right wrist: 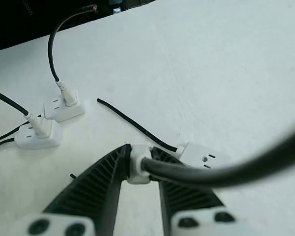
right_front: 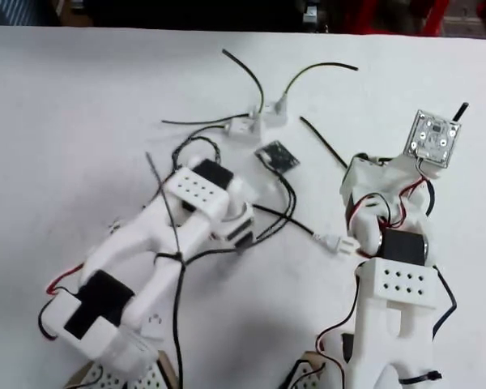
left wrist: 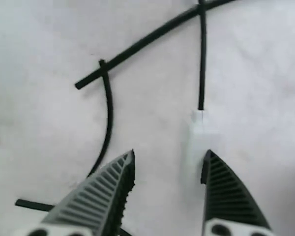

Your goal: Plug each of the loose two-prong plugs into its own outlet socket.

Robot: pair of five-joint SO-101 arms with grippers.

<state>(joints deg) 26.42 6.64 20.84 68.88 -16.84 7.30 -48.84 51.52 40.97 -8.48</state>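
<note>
Looking down over the desk, the high view has two outlet blocks close together near the middle of the far edge. The left arm lies low toward the near left corner, and the right arm stands by the near right. Between the arms lies a loose white plug on a black cord.

In the left wrist view, the left gripper hangs spread wide over bare desk with nothing held. A small white piece, probably a plug, lies just ahead of one fingertip at the end of a thin black cord.

In the right wrist view, the right gripper is clamped on a two-prong plug. Its thick cord trails off sideways. The free outlet socket lies just beside it, slots showing. Farther toward the far edge, one filled socket and another each carry a plug.

The step in hand looks like seating this plug. The prongs are hidden, so I would square them to the slots first. Then I would push slowly along the slot axis, since the unanchored socket may well slide. Bracing it with the idle left gripper would help.
</note>
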